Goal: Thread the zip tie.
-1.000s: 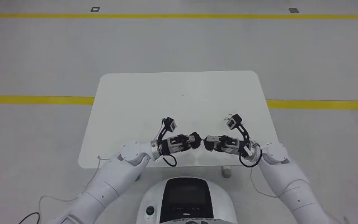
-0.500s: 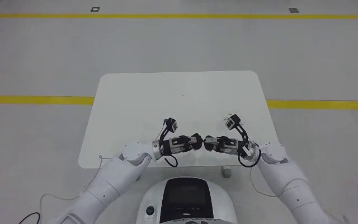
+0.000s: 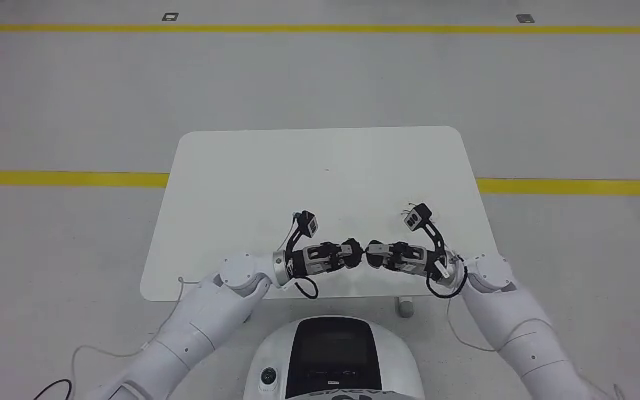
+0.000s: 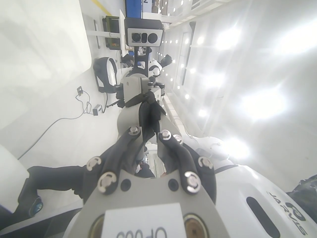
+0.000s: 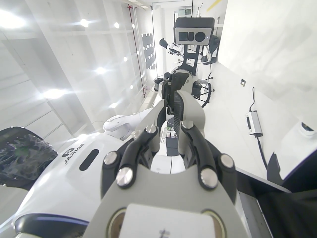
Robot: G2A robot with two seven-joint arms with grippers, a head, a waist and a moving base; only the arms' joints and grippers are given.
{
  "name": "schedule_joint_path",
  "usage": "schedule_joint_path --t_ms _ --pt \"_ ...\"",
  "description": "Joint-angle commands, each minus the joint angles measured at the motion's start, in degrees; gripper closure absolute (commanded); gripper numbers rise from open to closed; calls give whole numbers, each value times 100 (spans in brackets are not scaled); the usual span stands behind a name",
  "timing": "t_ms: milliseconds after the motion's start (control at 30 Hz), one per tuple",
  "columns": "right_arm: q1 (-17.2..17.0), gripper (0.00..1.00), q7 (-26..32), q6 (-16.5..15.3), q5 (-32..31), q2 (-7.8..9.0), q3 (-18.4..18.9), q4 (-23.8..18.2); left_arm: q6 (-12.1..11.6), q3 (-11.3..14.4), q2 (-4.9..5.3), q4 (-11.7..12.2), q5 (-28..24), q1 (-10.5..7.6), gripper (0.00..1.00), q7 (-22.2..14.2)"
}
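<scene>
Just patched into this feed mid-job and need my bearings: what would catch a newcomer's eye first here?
The left gripper and right gripper meet tip to tip, fingers shut, over the near part of the white table. The zip tie is too small to make out between them. A yellow floor line runs out from behind the table on either side.
</scene>
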Motion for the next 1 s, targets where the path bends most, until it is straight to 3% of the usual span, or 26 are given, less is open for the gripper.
schedule_joint_path --t_ms 0,67,367,400,433,467,500,667,700,767,867,900,967 --pt "0 95 0 -7 0 2 -1 -3 2 2 1 2 3 -4 100 3" --pt "-2 100 -4 -17 2 4 -3 -7 9 5 2 3 5 -8 100 2" --pt "-5 100 -35 -21 -12 13 -13 -25 22 12 8 8 22 -18 100 20" --pt "-6 100 -37 -22 -15 14 -13 -26 28 14 9 8 29 -19 80 26" --pt "-6 100 -40 -22 -19 15 -14 -27 33 16 9 6 34 -20 29 35" --pt "-6 100 -42 -20 -25 17 -15 -28 38 18 10 3 39 -20 5 43" --pt "-6 100 -45 -18 -31 18 -15 -29 43 20 10 2 44 -20 0 47" --pt "-6 100 -59 -16 -84 25 -26 -31 45 27 11 -5 39 -23 0 53" --pt "-7 100 -63 -13 -95 26 -30 -31 45 29 12 -5 39 -23 8 52" --pt "-4 100 -79 -5 -133 29 -43 -33 44 35 12 -7 43 -28 13 52" --pt "-2 100 -96 -2 -151 31 -52 -38 41 37 14 -16 49 -30 28 52" --pt "-2 100 -101 -2 -156 32 -53 -39 41 38 14 -19 52 -30 38 53" --pt "-3 100 -130 2 -187 36 -53 -37 42 38 17 -25 57 -29 45 52"
